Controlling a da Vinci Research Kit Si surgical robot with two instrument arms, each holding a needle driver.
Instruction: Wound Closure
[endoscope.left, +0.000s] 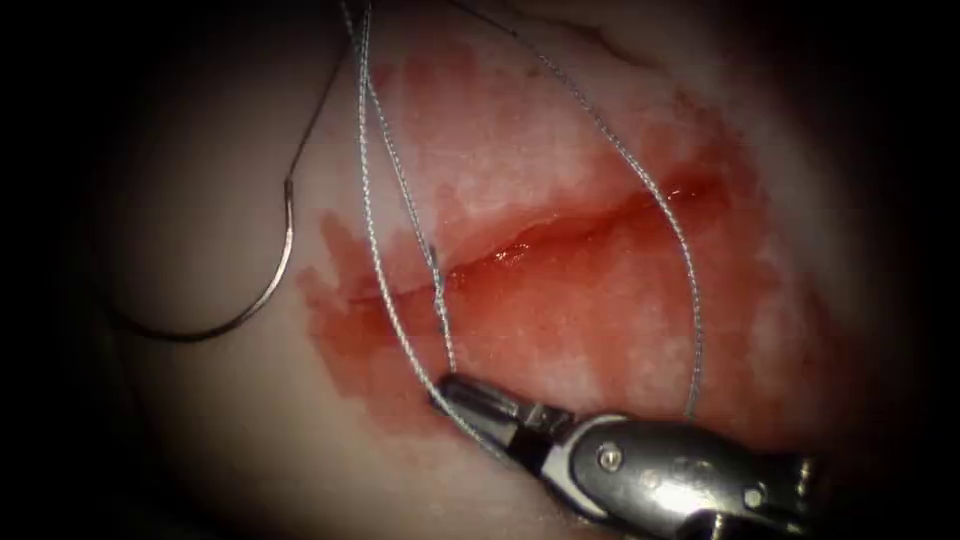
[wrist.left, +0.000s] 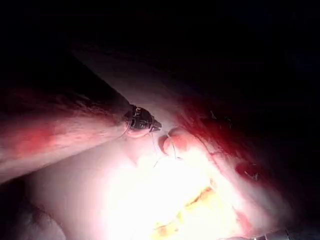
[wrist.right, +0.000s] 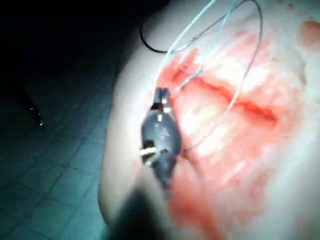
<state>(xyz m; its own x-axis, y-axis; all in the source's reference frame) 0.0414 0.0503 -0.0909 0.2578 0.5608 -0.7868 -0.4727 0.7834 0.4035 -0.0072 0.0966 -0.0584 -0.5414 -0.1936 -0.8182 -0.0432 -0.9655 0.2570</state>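
1. Right tool, a silver wristed needle driver, sits just below the cut, jaws clenched on the grey braided thread.
2. Thread runs up from the right tool in two strands across the left end of the cut; a third strand loops wide over the right side of the cut and drops back beside the tool's wrist.
3. Dark curved steel needle lies free on the pale pink pork tissue, up and left of the right tool, well left of the cut, not in the tissue, held by neither tool.
4. Red fluid stains the tissue around the cut, just above the tool.
5. Left tool: tip over tissue in its wrist view, jaw state can't be told.
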